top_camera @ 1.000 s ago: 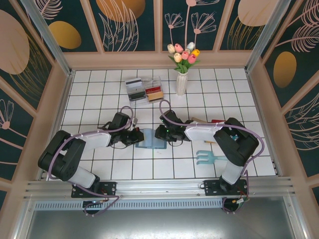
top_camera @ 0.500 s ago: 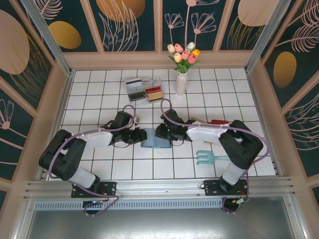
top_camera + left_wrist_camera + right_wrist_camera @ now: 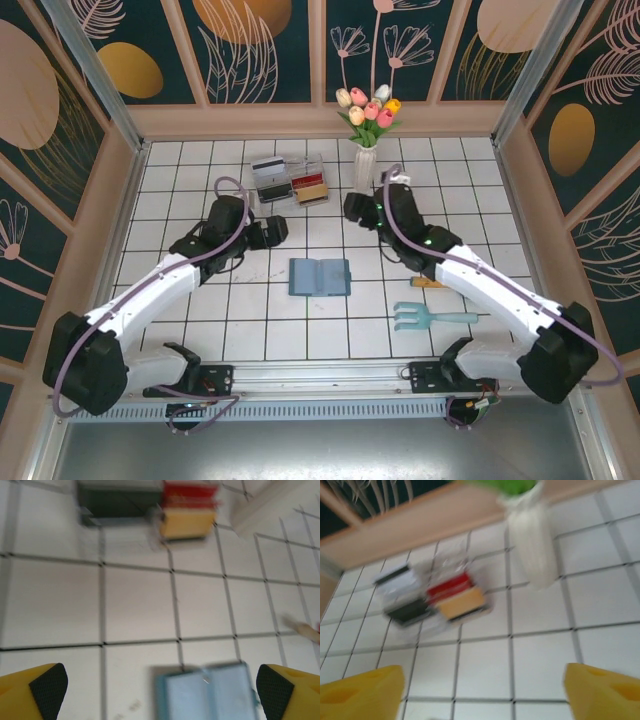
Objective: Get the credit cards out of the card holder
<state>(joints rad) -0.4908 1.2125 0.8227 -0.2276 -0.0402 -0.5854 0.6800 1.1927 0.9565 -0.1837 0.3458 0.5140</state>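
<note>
Top external: card holder (image 3: 320,277) open flat, long axis left-right; left gripper (image 3: 274,231), right gripper (image 3: 353,208) spread wide, empty.

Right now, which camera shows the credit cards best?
The top external view: the credit cards appear sharp and all together. The right wrist view shows them all but blurred; the left wrist view is blurred and crops them at its top edge.

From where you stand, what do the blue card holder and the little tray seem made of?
The card holder: matte teal, probably faux leather or fabric; it lies folded open, without shine. The tray: likely clear glossy plastic; the credit cards show through its walls.
</note>
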